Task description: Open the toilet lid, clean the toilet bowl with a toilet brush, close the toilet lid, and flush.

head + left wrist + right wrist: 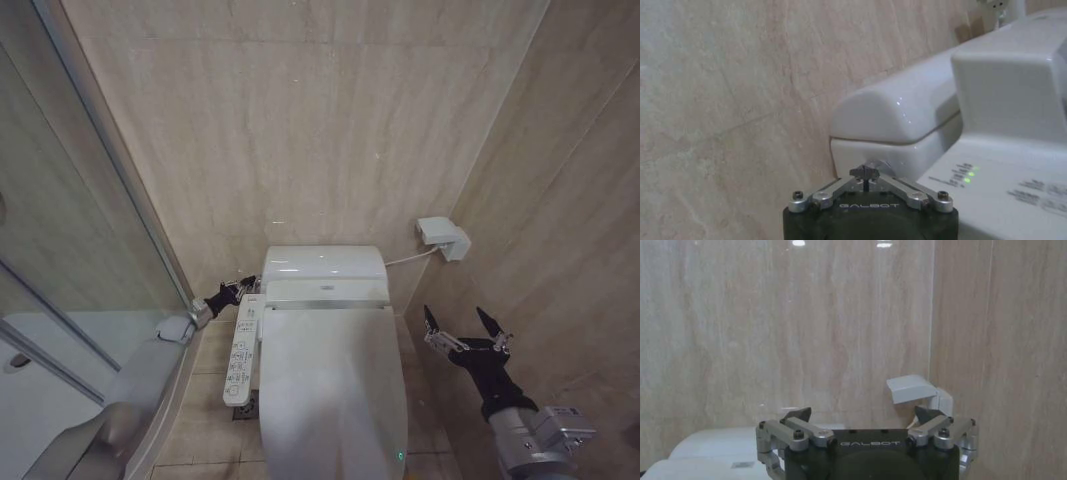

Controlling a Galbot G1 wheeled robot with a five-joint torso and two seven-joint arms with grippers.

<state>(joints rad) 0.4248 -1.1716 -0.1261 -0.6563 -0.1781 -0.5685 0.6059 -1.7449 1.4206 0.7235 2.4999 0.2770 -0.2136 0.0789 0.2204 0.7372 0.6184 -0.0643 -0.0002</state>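
Note:
The toilet lid (330, 380) lies shut over the toilet bowl, which is hidden under it. The white side control panel (241, 350) runs along the toilet's left side and appears close up (1013, 190) in the left wrist view. My left gripper (235, 293) is shut, its tips (865, 175) right at the left side of the white tank (907, 115), just behind the panel. My right gripper (460, 325) hangs open in the air to the right of the lid, with nothing between its fingers (797, 416). The toilet brush is out of view.
A glass shower partition (90, 250) stands close on the left, beside my left arm. A white wall box (443, 238) with a cord sits on the right wall behind the tank. The right wall is close to my right gripper. A floor drain (243, 410) lies under the panel.

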